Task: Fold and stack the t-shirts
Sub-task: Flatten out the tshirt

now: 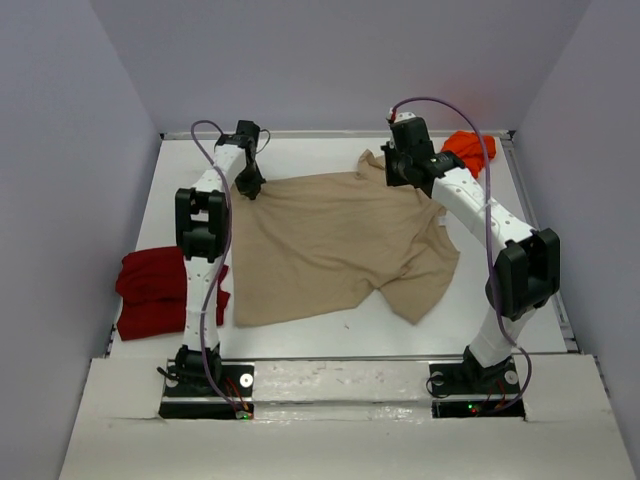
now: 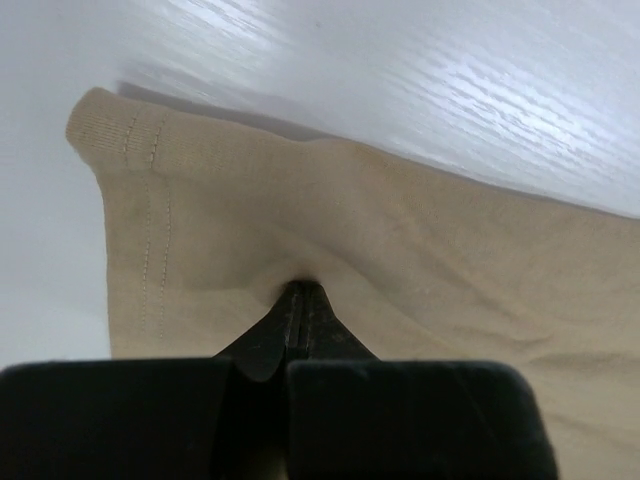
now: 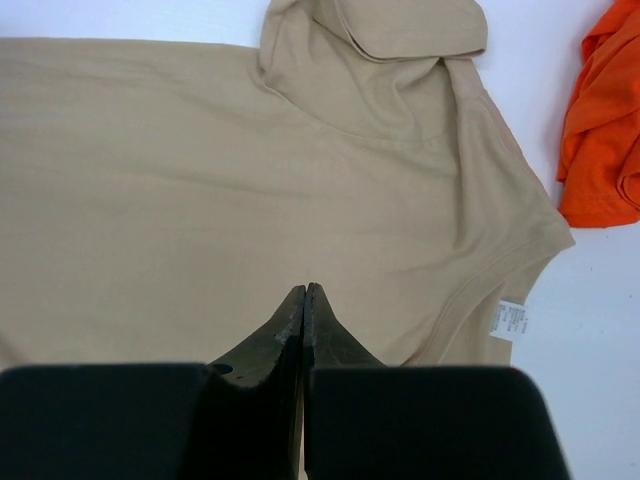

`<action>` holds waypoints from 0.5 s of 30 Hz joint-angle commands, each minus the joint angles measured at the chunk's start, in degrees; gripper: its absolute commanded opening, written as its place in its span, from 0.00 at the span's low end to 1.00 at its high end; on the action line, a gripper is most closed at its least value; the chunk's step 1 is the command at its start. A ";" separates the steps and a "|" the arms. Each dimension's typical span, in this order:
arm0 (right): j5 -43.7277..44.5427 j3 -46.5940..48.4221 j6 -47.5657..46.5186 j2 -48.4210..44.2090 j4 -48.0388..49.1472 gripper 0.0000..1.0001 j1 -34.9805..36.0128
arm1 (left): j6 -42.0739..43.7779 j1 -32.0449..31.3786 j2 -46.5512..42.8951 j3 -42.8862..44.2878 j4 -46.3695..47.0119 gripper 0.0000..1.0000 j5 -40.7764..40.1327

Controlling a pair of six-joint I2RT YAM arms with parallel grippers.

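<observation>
The tan t-shirt (image 1: 335,245) lies spread out in the middle of the table. My left gripper (image 1: 249,186) is at its far left corner, shut on a pinch of the tan cloth (image 2: 300,292), which puckers round the tips; the hemmed corner (image 2: 120,140) lies just beyond. My right gripper (image 1: 398,172) is shut and hovers over the shirt's far right part (image 3: 304,290), near the neck opening and a folded-over sleeve (image 3: 400,40); the cloth under it lies flat. The dark red t-shirt (image 1: 160,290) lies folded at the left edge. The orange t-shirt (image 1: 470,150) is bunched at the far right, also in the right wrist view (image 3: 605,130).
The white table (image 1: 330,325) is walled by grey panels on the left, back and right. A white label (image 3: 511,320) shows at the tan shirt's neckline. Both arm bases sit at the near edge.
</observation>
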 commanded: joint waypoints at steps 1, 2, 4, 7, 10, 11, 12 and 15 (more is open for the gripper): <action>-0.07 0.90 -0.41 -1.74 0.35 0.00 0.40 | -0.43 4.75 2.53 2.35 -2.85 0.00 0.59; 0.02 0.98 -0.32 -1.65 0.17 0.00 0.40 | -0.43 5.36 2.96 3.05 -2.94 0.00 0.59; -0.42 1.16 -0.23 -1.74 -0.53 0.00 0.40 | -0.17 7.12 3.67 5.50 -3.46 0.00 0.59; -0.68 0.99 0.12 -1.48 -1.41 0.00 0.93 | 0.79 8.09 6.91 11.29 -4.78 0.00 1.03; -1.03 -0.15 0.91 -1.12 -2.29 0.00 1.55 | 1.76 8.09 9.38 17.20 -5.32 0.00 1.20; -1.64 -0.24 0.91 -0.86 -2.55 0.00 2.16 | 1.85 8.09 9.38 17.21 -4.53 0.00 1.47; -1.56 -0.42 1.00 -0.77 -2.90 0.00 2.16 | 1.94 8.09 9.47 17.73 -4.17 0.00 1.73; -2.79 -1.56 1.61 -0.25 -3.96 0.00 3.39 | 2.56 7.83 10.70 19.84 -3.64 0.00 2.09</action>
